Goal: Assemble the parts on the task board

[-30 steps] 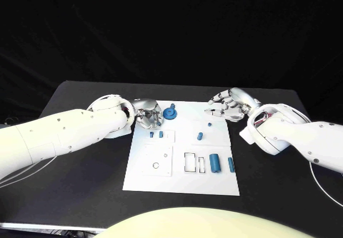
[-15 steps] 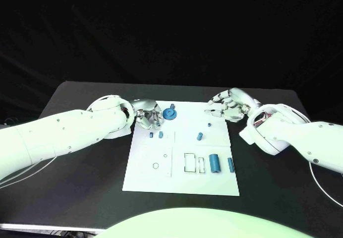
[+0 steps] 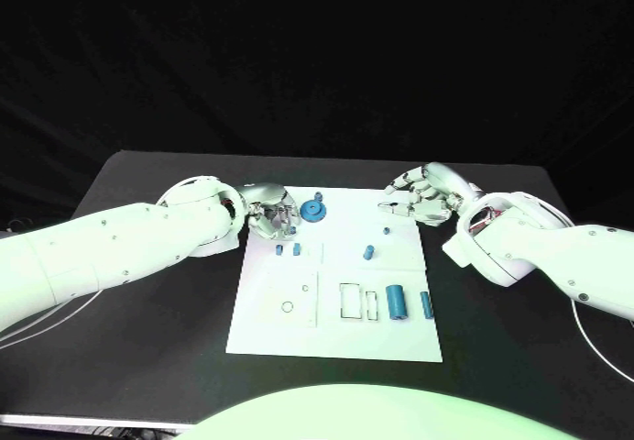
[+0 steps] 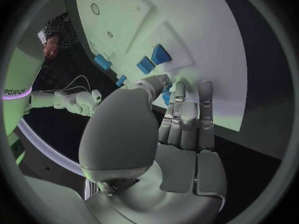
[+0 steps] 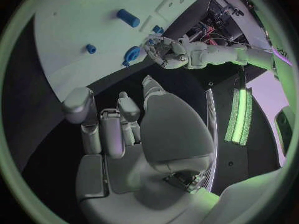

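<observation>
The white task board (image 3: 344, 339) lies mid-table. A blue gear (image 3: 313, 211) stands near its far edge. My left hand (image 3: 271, 211) is just left of the gear. In the left wrist view its thumb tip and fingertips (image 4: 177, 92) lie against a blue piece (image 4: 166, 97); whether they grip it is unclear. Two short blue pegs (image 3: 289, 248) stand nearer me, and another peg (image 3: 370, 250) sits mid-board. A blue cylinder (image 3: 395, 298) and a thinner one (image 3: 427, 304) lie at the right. My right hand (image 3: 423, 194) hovers off the board's far right corner, fingers loosely bent and holding nothing (image 5: 118, 129).
The board has a raised square panel (image 3: 293, 298) with holes and rectangular slots (image 3: 352, 301) beside the cylinders. Black table (image 3: 158, 302) spreads to both sides of the board. The right wrist view shows my left hand (image 5: 168, 52) beside the gear (image 5: 132, 54).
My left hand has shifted slightly left beside the gear. The gear, the other parts and my right hand have stayed put.
</observation>
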### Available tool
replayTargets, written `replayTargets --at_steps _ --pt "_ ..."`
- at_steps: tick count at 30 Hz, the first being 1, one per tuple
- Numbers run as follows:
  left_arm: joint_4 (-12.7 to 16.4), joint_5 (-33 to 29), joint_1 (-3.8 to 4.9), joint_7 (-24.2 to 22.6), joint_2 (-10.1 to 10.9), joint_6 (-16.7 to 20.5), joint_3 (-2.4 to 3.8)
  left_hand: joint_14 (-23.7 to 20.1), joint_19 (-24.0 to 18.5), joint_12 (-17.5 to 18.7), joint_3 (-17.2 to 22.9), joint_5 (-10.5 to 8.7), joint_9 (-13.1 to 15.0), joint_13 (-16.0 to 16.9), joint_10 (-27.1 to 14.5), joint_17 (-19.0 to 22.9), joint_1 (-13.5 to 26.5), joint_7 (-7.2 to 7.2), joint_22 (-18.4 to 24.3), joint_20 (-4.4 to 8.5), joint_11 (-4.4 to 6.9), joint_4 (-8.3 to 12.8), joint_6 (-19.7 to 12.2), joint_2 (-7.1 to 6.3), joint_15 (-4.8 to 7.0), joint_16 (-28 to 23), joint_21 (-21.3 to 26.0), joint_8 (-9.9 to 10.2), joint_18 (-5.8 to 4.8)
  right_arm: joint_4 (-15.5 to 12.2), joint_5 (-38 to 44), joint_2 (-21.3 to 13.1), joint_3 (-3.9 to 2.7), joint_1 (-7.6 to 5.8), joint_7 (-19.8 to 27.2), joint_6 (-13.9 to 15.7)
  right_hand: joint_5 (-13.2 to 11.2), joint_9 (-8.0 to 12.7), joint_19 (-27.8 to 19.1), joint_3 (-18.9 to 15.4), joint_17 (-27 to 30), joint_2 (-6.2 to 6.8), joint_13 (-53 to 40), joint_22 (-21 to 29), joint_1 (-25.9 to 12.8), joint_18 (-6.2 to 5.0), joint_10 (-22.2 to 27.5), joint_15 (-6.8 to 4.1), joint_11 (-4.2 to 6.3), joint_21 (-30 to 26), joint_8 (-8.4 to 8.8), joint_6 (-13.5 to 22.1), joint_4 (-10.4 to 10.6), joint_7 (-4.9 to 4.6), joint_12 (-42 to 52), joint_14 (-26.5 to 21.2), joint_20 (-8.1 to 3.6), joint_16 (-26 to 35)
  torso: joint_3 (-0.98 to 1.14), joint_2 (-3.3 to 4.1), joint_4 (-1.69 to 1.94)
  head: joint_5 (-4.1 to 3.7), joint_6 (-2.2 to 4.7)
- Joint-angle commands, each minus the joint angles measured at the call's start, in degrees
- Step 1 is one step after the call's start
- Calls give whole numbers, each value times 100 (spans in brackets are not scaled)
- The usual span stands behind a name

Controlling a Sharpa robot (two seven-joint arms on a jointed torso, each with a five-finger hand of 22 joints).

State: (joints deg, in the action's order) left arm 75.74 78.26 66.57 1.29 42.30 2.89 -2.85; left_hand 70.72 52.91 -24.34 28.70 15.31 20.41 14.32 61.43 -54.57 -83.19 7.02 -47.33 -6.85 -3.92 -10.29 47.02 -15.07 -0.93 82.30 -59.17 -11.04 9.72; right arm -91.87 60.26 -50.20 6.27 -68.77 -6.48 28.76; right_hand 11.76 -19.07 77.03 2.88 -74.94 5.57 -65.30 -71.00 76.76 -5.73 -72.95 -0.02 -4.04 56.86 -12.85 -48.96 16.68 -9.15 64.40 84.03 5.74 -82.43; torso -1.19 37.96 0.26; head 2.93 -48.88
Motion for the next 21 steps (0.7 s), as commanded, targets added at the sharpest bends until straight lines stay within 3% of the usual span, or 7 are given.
replayTargets --at_steps 1,10,13,15,18,20,21 --pt "1 -32 -1 22 13 -51 3 -37 -3 19 -8 26 -6 9 -1 2 36 1 6 -23 -27 -27 -42 -30 -1 15 34 20 52 6 17 -3 -1 3 30 6 -10 12 -43 49 -271 -16 360 32 -25 -82 275 -26 1 -78 -19 19 3 15 -381 276 -3 53 -3 -1 3 -9 11" --pt "11 -46 -2 43 113 -47 13 -50 -9 25 -24 26 -1 25 -31 23 36 7 22 -25 -35 -36 -16 -21 -6 13 50 12 54 20 33 -8 -1 5 30 4 -8 29 -76 103 -227 25 1467 110 36 -104 868 -37 13 -270 -81 44 0 25 -1508 269 -13 116 -4 -1 3 -15 22" --pt "23 -193 -2 28 177 -29 43 -97 -41 16 -6 29 24 64 -57 96 -19 48 72 -26 -37 -19 120 15 -8 -5 95 -51 65 47 76 -5 -1 7 45 1 -2 43 -228 295 7 132 2215 330 488 -174 1175 -50 26 -725 -135 45 -45 30 -2344 193 -26 325 -5 -5 -1 -30 40" --pt "43 -388 -2 -15 249 -67 85 -275 -111 34 29 32 44 93 -129 370 -75 97 148 -31 -62 9 237 33 -24 -93 170 -106 78 80 106 -2 -1 9 84 -41 12 52 -251 543 97 188 2593 374 901 -185 1321 -57 20 -827 -153 12 -98 22 -2808 168 -37 416 -5 -5 -3 -50 53" --pt "108 -742 2 -81 396 -305 163 -756 -200 114 77 29 29 117 -368 978 -153 119 171 -77 -166 92 237 -7 -106 -352 245 -93 66 145 176 5 -1 10 176 -167 17 90 -267 1006 209 390 3314 405 1274 -189 1412 -14 -46 -937 -145 -79 -50 -33 -3602 146 -17 529 -2 -4 -2 -80 80" --pt "179 -976 9 -113 521 -367 225 -1168 -288 116 60 25 7 154 -577 1512 -172 179 206 -139 -247 143 165 -16 -175 -605 333 -50 71 204 341 16 -1 10 251 -278 3 127 -273 1389 337 585 3926 374 1439 -183 1531 81 -147 -948 -129 -154 -54 -128 -4246 123 31 633 1 -7 -1 -124 103" --pt "199 -1054 13 -124 560 -371 241 -1285 -306 98 68 26 7 168 -604 1676 -191 197 218 -149 -255 163 177 0 -181 -695 357 -55 75 222 418 19 -1 10 266 -317 -1 144 -270 1585 327 684 4202 330 1481 -178 1537 95 -206 -915 -125 -196 -74 -130 -4490 130 62 621 4 -8 1 -145 105"
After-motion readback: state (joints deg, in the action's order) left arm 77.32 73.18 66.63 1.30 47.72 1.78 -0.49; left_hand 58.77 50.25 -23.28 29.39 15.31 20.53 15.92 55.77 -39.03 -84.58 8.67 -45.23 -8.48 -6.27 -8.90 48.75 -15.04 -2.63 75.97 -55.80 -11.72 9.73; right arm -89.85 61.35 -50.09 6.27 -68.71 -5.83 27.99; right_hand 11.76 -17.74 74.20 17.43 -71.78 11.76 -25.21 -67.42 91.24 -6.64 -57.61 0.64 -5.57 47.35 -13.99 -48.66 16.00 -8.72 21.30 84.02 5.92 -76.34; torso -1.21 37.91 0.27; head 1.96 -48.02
